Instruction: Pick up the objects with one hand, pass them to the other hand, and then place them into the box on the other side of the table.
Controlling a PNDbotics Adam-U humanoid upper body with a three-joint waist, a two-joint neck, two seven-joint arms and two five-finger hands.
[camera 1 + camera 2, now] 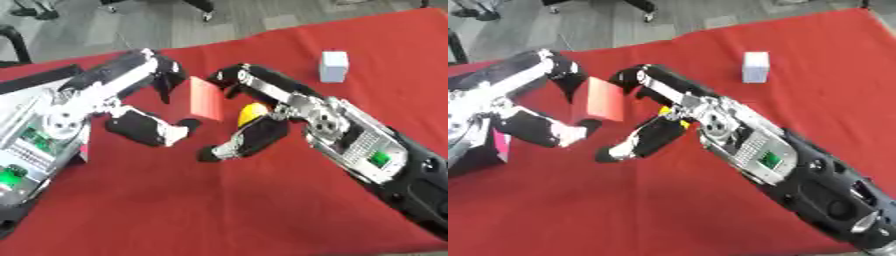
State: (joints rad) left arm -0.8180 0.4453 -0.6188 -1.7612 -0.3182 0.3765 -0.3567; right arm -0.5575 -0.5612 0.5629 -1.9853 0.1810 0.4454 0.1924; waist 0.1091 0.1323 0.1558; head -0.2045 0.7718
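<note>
Left robot hand (144,125) pinches red block (206,99); yellow object (251,113) clearer left-eye.

Red cloth-covered table (262,210): near half bare, open passage across the front. Centre crowded: left hand (144,125) and right hand (249,137) face each other, red cube-like block (206,99) between them, yellow rounded object (252,113) below right hand. Small white box (333,66) stands alone far right; bare cloth around it. Right forearm blocks the lower right.

Twin head-mounted views, close, steeply down onto red table (262,210).
</note>
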